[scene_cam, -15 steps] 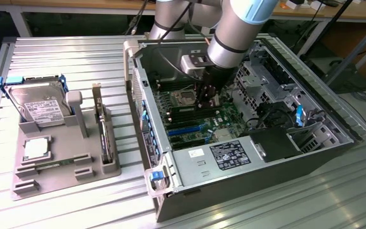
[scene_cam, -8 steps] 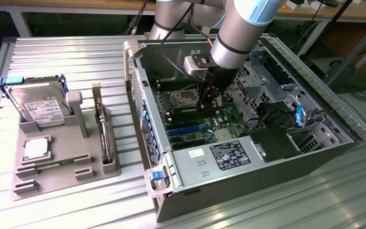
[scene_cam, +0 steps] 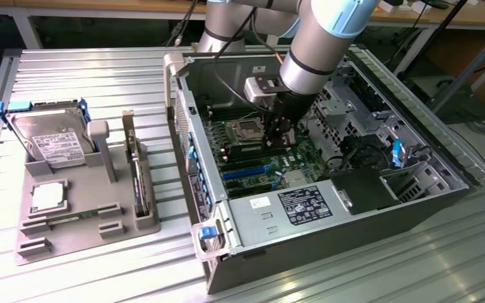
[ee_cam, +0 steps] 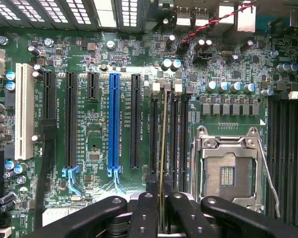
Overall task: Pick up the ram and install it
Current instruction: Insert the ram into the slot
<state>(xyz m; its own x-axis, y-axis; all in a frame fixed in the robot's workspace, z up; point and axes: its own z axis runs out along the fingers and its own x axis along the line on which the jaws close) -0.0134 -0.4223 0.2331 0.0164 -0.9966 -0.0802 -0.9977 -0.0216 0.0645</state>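
Note:
In the wrist view the ram (ee_cam: pixel 161 163) appears edge-on as a thin pale line. It stands upright, in line with the black memory slots (ee_cam: pixel 170 139) beside the empty processor socket (ee_cam: pixel 227 171). My gripper (ee_cam: pixel 162 213) is shut on its upper edge, with the black fingers (ee_cam: pixel 145 213) pressed to either side. Whether the stick has reached the bottom of the slot is hidden. In the exterior view the gripper (scene_cam: pixel 278 140) reaches down inside the open computer case (scene_cam: pixel 251 208), just above the motherboard (scene_cam: pixel 255 173).
A grey tray (scene_cam: pixel 83 237) on the exterior view's left holds a hard drive (scene_cam: pixel 53 142), a silver processor (scene_cam: pixel 48 197) and an upright dark expansion card (scene_cam: pixel 137 183). Case walls, drive cages and cables surround the gripper. A blue card slot (ee_cam: pixel 113 119) lies beside the memory slots.

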